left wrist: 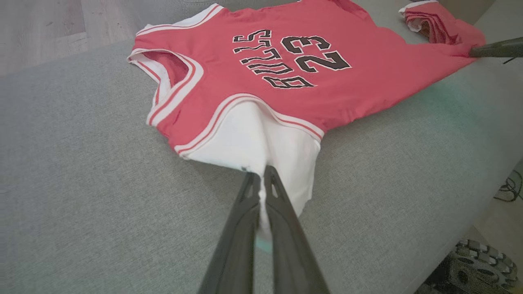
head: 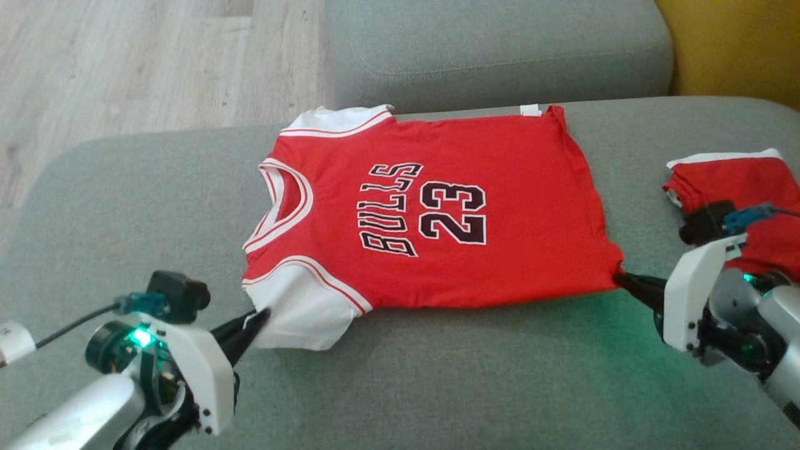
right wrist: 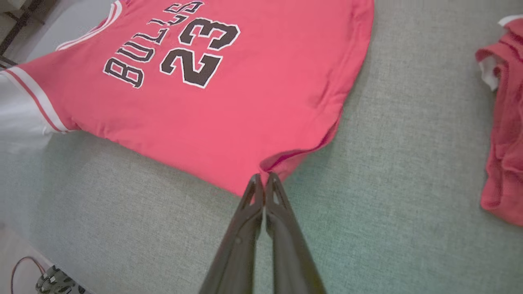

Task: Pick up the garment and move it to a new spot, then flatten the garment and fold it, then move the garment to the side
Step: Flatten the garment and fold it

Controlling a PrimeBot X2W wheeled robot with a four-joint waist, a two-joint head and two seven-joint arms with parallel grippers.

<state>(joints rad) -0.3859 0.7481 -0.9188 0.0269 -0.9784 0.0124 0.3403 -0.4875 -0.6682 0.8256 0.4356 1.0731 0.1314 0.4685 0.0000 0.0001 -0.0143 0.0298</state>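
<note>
Okay, big stuff first: the grey sofa seat (head: 437, 387) runs across the whole head view, w/ the garment (head: 512, 187) laid over the centre of frame. It's a red jersey, black lettering & number, front up, neck toward the left, hem toward the right. Looks pretty flat: body's smooth, only slight rumpling along the right-hand hem and at the lower sleeve.

My read: the pick-up-and-relocate part is done. Flattening is the step in hand, prob. near its end. Fold not started, no layer doubled over yet, and the shift to the side comes after that. Roughly a third thru, I'd judge.

Second red garment (head: 737, 181), bunched up, sits at the right edge of frame, apart from the jersey. Not my job right now, far as I can tell.

Now the jaws. Left gripper (head: 261, 315), lower left of the head view, has its fingers closed tight on the white sleeve (head: 306, 306) at the jersey's lower-left corner. Left wrist view confirms: white cloth runs down between my two fingers, puckered into a ridge toward the tips.

Right gripper (head: 620, 279), right of frame at mid height, is pinched closed on the hem corner (head: 607, 267), the jersey's lower-right corner, cloth drawn to a point at the tips. In the right wrist view the tips meet right at that red corner.

So I've got both lower corners, one per arm, w/ the jersey stretched between.
</note>
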